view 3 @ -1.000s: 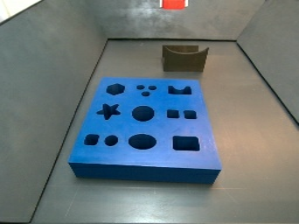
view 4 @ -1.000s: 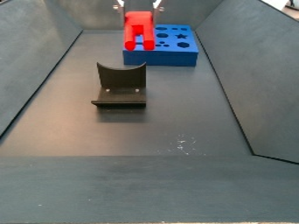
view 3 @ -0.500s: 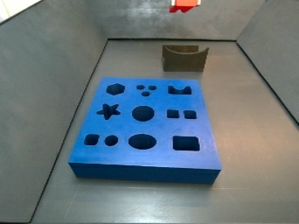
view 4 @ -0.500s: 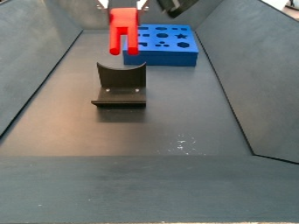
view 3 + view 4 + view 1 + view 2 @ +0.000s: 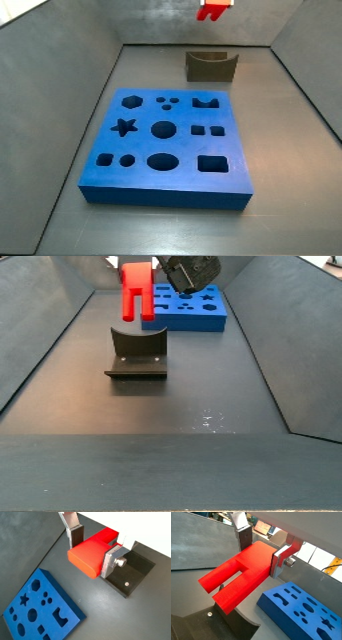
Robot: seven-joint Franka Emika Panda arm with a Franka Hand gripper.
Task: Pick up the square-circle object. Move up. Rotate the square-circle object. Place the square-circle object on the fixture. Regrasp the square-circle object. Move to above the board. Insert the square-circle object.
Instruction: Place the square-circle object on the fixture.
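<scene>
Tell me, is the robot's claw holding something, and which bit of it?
Yes. The gripper holds the red block by its solid end, one finger on each side; the forked end hangs down.

In a side view the gripper (image 5: 135, 264) is cut off by the frame's upper edge, fingers hidden; the square-circle object (image 5: 213, 10) is only a clipped red scrap, and leaves the fixture (image 5: 136, 356) top in plain view below its prongs

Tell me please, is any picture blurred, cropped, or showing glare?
In both side views the floor is sharp with soft glare; in one, the square-circle object is cropped at the frame's edge. In a wrist view the gripper looks sharp, while the board stays evenly lit.
</scene>
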